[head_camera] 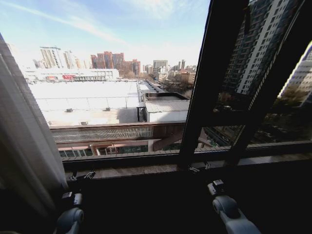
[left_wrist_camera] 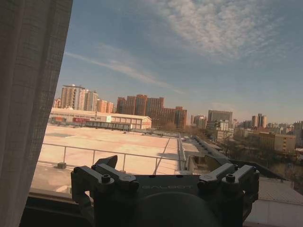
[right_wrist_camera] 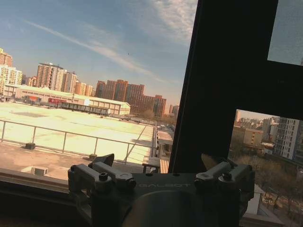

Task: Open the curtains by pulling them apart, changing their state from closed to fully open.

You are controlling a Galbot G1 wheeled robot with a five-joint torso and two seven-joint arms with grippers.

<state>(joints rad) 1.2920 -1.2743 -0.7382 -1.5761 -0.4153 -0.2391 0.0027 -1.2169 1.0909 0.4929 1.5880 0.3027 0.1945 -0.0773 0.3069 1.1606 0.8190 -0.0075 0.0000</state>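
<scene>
A sheer white curtain panel (head_camera: pixel 22 131) was seen gathered at the far left of the window, its pleats bunched and greyish in shade; in the left wrist view the same curtain (left_wrist_camera: pixel 31 94) hung as a woven, translucent drape beside the glass. Most of the pane was uncovered, with rooftops and sky visible through it, and a black window frame bar (head_camera: pixel 209 83) stood right of centre. No curtain could be made out on the right side.

The left end effector (head_camera: pixel 82 176) was held low by the window sill (head_camera: pixel 146 168), just beside the curtain's lower edge, with its fingers (left_wrist_camera: pixel 106 172) spread apart and nothing between them. The right end effector (head_camera: pixel 201 168) was held near the foot of the frame bar, likewise parted and empty.

The fabric was judged light, soft and compliant, apt to slip or fold out of a shallow pinch. A hold across several bunched pleats, rather than on a single free edge, was judged more secure.
</scene>
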